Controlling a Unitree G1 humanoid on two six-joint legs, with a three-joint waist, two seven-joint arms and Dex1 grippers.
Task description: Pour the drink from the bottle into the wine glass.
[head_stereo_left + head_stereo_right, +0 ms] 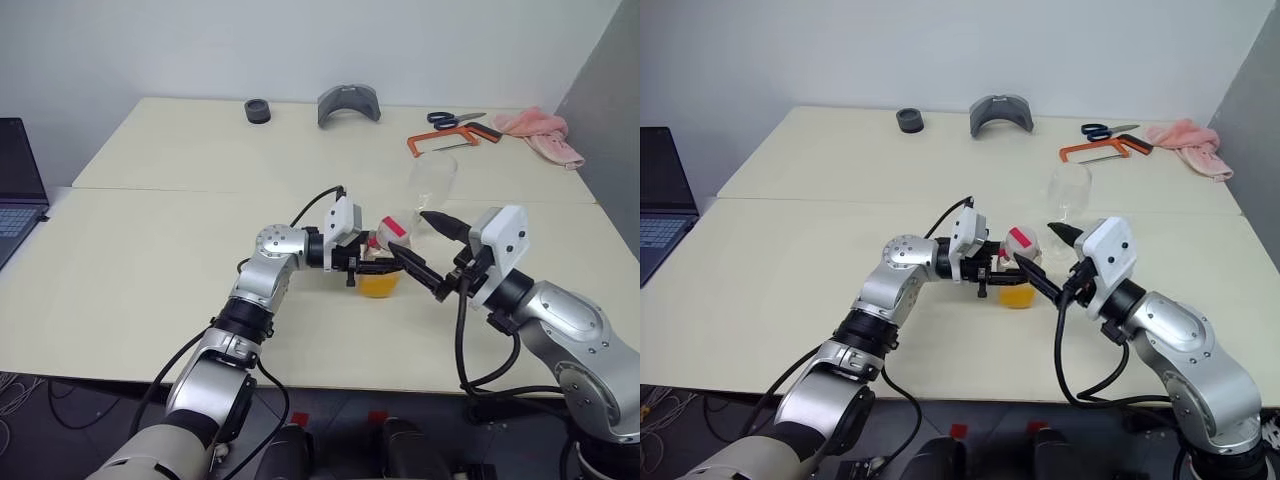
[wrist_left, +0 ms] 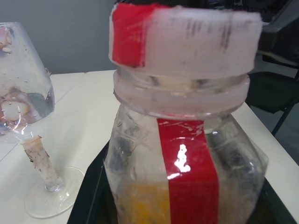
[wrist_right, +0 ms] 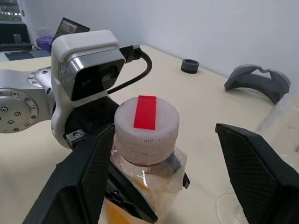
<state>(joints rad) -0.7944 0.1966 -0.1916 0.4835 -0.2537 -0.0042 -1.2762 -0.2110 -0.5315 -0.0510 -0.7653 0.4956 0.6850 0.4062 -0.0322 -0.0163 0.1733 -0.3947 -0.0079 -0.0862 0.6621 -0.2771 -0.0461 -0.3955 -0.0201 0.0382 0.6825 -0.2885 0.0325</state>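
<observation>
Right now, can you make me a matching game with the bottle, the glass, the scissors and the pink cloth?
Things:
1. bottle
2. wine glass
3. scissors
4. pink cloth

Descriptions:
A. crumpled at the far right corner of the table
B. clear and empty, standing upright
C. blue handles, lying beside an orange-framed saw
D. held by the left gripper, cap on, orange drink inside

Pairs: 1-D, 2-B, 3-C, 4-A
</observation>
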